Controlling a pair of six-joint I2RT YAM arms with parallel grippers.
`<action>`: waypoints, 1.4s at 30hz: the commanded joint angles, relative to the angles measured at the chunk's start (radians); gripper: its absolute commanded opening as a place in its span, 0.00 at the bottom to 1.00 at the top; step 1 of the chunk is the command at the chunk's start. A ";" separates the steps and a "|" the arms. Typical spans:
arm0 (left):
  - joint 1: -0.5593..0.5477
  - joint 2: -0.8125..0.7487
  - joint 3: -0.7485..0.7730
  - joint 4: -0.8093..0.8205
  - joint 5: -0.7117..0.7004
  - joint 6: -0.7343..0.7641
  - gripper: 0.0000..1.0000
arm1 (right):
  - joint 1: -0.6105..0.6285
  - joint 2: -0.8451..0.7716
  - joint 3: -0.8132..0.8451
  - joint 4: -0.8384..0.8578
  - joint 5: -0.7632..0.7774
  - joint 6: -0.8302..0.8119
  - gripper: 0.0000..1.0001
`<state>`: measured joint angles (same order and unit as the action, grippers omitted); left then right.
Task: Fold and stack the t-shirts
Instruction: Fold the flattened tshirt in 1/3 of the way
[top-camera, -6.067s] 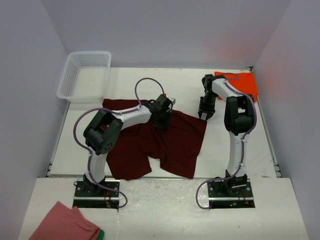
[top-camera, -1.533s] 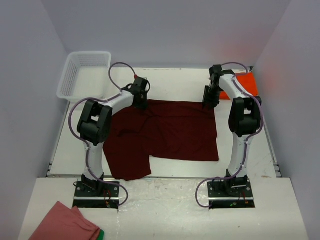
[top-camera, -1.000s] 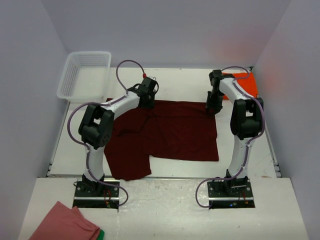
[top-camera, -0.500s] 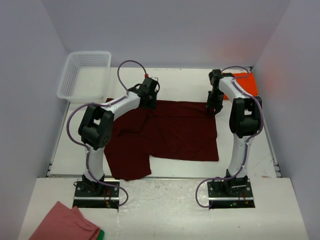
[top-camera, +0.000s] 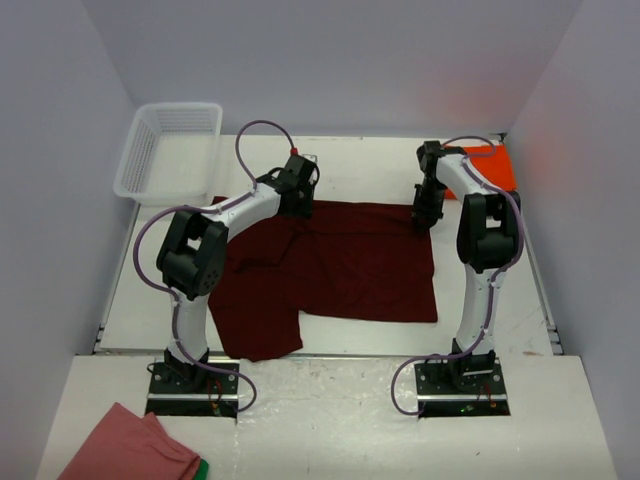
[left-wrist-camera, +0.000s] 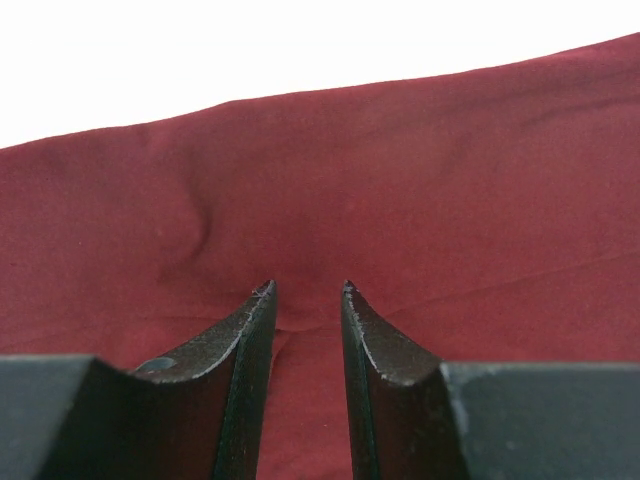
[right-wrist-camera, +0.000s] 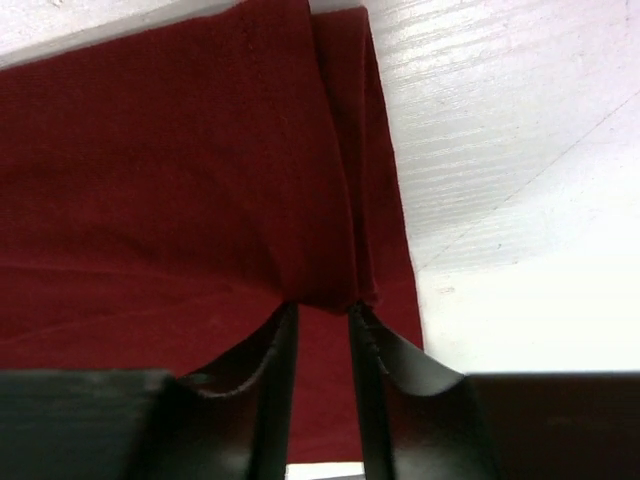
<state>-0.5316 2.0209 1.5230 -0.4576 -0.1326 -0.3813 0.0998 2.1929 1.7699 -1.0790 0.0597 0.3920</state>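
L pincer (left-wrist-camera: 305, 288) part open above shirt, R pincer (right-wrist-camera: 322, 305) pinches maroon shirt (top-camera: 350, 265) edge; fabric puckers btwn tips; surface (right-wrist-camera: 500, 150) right of R.

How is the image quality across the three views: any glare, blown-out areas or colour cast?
Top view: even, soft light, sharp; the orange shirt tints the right wall reddish. Left wrist view: the table behind the maroon shirt is blown out white. Right wrist view: glare on the table, texture lost lower down.
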 joint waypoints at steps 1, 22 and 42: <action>-0.004 -0.039 0.002 0.007 0.019 0.022 0.34 | -0.006 0.005 0.036 -0.015 -0.021 0.010 0.23; -0.004 -0.048 -0.012 0.007 0.037 0.021 0.34 | -0.025 -0.170 -0.020 0.036 -0.104 0.033 0.00; -0.004 -0.021 0.028 -0.004 0.060 0.044 0.34 | 0.004 -0.075 -0.041 -0.110 0.049 0.005 0.23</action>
<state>-0.5316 2.0209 1.5139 -0.4580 -0.0914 -0.3721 0.0872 2.1021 1.7111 -1.1530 0.0917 0.4061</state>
